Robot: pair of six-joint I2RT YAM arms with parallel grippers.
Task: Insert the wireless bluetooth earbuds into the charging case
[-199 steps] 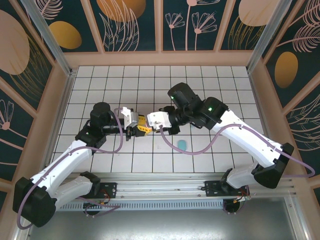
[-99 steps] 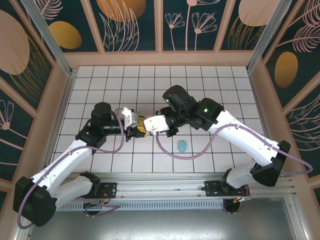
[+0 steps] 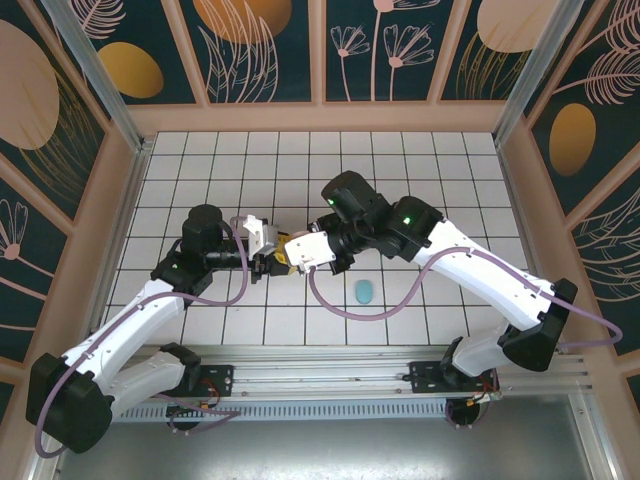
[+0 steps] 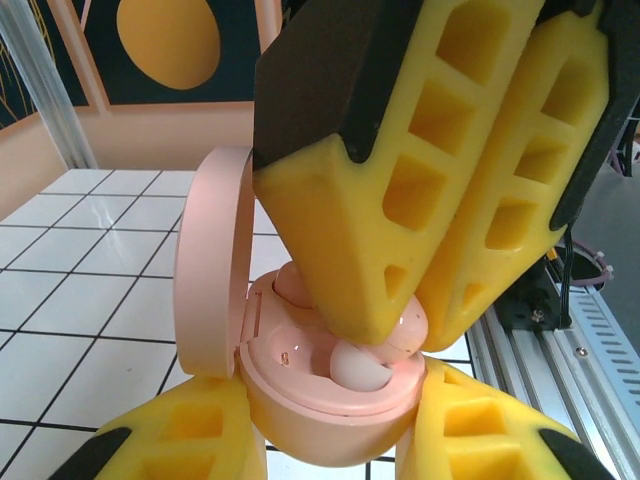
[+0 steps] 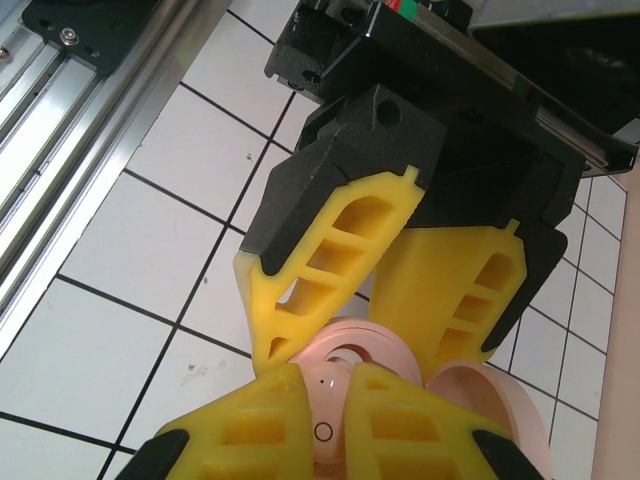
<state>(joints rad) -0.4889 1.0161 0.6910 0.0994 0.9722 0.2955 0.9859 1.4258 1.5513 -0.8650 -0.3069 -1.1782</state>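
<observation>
The pink charging case is held off the tiles with its lid swung open, and my left gripper is shut on its body. My right gripper is shut on a pink earbud, whose pale tip is down in the case's near socket. The right gripper's fingers press in from above the case. A second pink rounded shape sits in the far socket, partly hidden. In the top view the left gripper and right gripper meet tip to tip over the middle tiles.
A closed teal case lies on the tiles just right of and nearer than the grippers. The aluminium rail runs along the table's near edge. Wooden walls surround the tiled floor.
The right arm has turned its wrist a little, keeping its gripper and earbud at the case held by the left gripper. The left arm has barely moved.
</observation>
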